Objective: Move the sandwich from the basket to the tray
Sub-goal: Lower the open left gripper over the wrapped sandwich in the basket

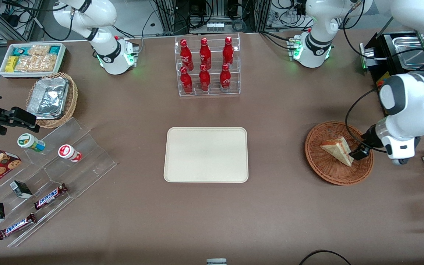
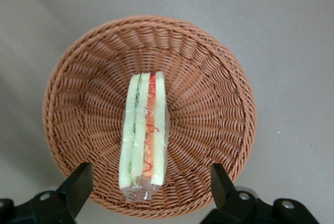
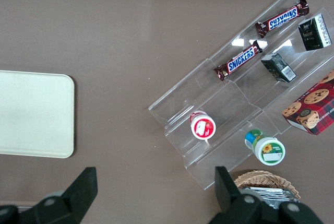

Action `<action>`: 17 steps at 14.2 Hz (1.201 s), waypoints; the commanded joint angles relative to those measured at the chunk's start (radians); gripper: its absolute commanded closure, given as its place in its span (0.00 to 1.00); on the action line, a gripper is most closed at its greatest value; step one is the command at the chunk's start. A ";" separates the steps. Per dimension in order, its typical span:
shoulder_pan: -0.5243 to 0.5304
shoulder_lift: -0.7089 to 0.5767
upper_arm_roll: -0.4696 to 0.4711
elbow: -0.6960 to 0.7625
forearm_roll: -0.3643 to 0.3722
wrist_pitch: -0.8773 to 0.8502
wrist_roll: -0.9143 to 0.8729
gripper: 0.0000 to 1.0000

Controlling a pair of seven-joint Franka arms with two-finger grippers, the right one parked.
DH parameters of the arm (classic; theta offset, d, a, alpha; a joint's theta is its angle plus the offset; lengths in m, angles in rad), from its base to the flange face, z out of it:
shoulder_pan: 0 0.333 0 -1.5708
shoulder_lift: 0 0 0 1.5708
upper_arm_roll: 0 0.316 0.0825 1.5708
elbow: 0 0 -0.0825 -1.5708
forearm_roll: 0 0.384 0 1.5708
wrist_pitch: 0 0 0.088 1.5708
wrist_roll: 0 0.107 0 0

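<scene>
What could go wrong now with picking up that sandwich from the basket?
1. The sandwich stands on edge in clear wrap; the open pincer hovers above it, fingers spread wide, so closing off-centre might tip it over or squash the bread.
2. The sandwich sits deep in the basket; descending too far could press a finger into the wicker or drag the light basket along.
3. The tray lies in the middle of the table, so a weak hold on the slippery wrap might drop it underway.
</scene>
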 commanded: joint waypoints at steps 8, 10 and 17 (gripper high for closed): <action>-0.013 0.011 0.006 -0.111 -0.005 0.120 -0.095 0.00; -0.018 0.023 0.005 -0.135 -0.003 0.171 -0.116 0.00; -0.018 0.039 0.006 -0.167 0.000 0.203 -0.117 0.00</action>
